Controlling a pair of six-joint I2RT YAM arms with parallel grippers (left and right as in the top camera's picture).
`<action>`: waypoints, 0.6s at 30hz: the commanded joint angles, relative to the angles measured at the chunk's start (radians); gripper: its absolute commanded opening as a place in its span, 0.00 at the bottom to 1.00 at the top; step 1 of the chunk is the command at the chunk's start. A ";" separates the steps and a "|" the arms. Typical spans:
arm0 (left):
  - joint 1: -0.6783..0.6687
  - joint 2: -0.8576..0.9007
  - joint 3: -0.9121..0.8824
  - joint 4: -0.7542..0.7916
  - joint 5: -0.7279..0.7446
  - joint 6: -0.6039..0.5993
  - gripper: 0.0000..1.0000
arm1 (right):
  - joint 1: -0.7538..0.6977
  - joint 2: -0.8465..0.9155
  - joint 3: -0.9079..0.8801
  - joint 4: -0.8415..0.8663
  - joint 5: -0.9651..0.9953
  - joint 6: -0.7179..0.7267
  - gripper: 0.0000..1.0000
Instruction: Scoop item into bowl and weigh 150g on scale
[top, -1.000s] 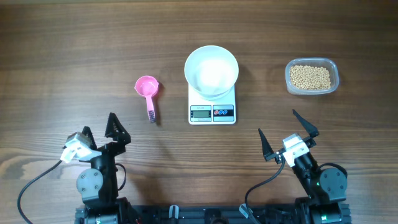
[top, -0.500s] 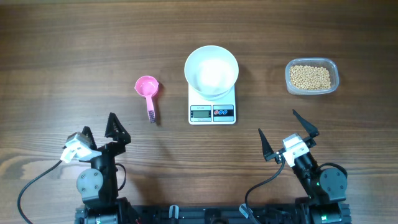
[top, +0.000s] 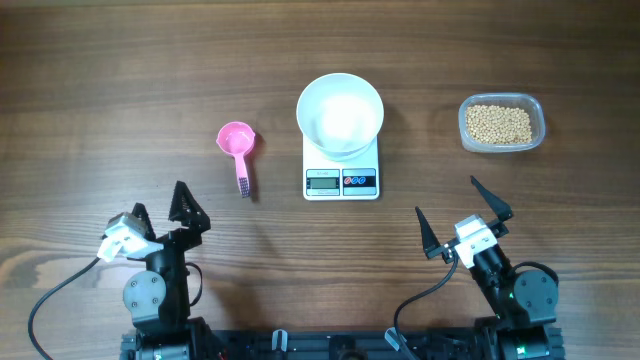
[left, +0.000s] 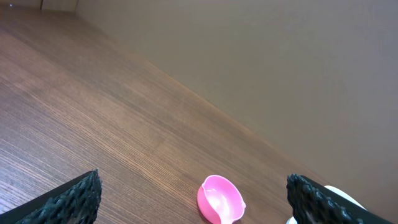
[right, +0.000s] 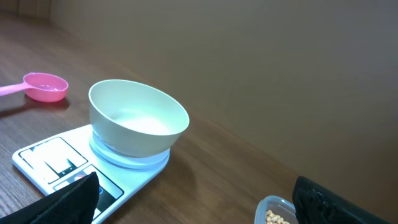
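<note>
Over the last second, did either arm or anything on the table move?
Nothing visibly changed. The left claw and right claw stay open and parked at the near edge; the pink scoop, the empty bowl on the scale and the tub of beans lie untouched.

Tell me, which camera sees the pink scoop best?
The overhead view: it shows the whole pink scoop, cup and handle. The left wrist view catches only its cup at the bottom edge. The right wrist view shows the cup and a bit of handle at the left edge.
</note>
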 joint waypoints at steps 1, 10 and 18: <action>-0.004 0.002 -0.007 0.004 -0.014 0.020 1.00 | 0.004 -0.005 -0.001 0.004 0.010 -0.009 1.00; -0.004 0.002 -0.007 0.004 -0.014 0.020 1.00 | 0.004 -0.005 -0.001 0.003 0.010 -0.008 1.00; -0.004 0.002 -0.007 0.004 -0.014 0.020 1.00 | 0.004 -0.005 -0.001 0.004 0.010 -0.009 1.00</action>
